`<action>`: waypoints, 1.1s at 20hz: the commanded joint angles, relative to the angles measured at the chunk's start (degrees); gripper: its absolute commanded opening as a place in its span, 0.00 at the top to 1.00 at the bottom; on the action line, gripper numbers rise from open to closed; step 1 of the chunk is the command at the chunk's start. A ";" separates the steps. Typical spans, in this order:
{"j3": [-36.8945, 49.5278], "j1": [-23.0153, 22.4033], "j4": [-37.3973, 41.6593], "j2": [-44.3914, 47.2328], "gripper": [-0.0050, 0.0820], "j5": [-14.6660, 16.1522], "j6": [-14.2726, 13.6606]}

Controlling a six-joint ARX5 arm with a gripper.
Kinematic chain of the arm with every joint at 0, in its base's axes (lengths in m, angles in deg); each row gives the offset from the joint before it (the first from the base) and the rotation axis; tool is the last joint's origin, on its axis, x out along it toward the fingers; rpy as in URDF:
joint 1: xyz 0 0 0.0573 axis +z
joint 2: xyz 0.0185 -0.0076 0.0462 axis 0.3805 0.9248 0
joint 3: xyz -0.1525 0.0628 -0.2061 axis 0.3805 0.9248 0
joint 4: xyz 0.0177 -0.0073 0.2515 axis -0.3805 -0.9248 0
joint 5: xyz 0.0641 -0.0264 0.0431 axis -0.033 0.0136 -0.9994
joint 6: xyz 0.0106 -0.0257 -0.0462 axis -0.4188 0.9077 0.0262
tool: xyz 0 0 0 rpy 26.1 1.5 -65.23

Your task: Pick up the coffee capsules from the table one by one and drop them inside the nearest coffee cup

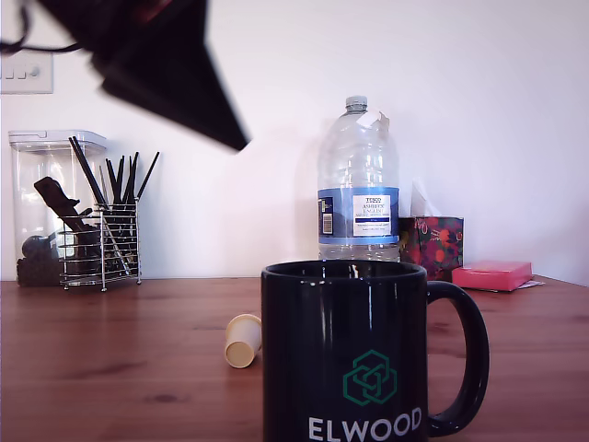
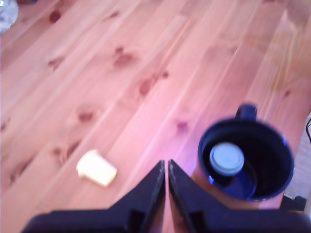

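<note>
Gripper (image 2: 165, 167) aloft, jaws pressed together, empty.
Cream-yellow capsule (image 2: 96, 168) lies on the table (image 2: 146, 58) beside the fingertips; the mug (image 2: 279, 145) holds a pale capsule (image 2: 226, 158).

Gripper (image 2: 165, 170): matt black throughout, two long wedge-shaped jaws tapering to narrow tips from a broad flat base; in the exterior view a blurred black angular body (image 1: 161, 64) with thin black cable (image 1: 37, 46) trailing

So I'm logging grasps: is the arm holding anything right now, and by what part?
Nothing is held. The gripper has its jaws shut together with nothing between them; the yellow capsule lies on the table.
</note>
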 commanded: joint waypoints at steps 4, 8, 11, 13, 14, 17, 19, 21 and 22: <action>12.57 3.13 6.25 -7.28 0.97 0.00 4.57; 20.17 4.22 12.09 -9.29 0.97 -0.02 8.17; 20.79 4.33 13.77 -7.91 0.92 0.00 8.20; 21.33 4.52 17.94 -6.67 0.60 0.24 8.20; 21.44 4.83 19.52 -6.12 0.38 0.22 8.11; 21.44 5.88 23.85 -3.91 0.18 0.13 4.70; 21.44 6.05 25.29 -2.62 0.18 0.17 3.48; 21.44 6.10 25.77 -1.66 0.18 0.22 4.17; 21.44 6.10 26.80 -0.85 0.18 0.22 5.07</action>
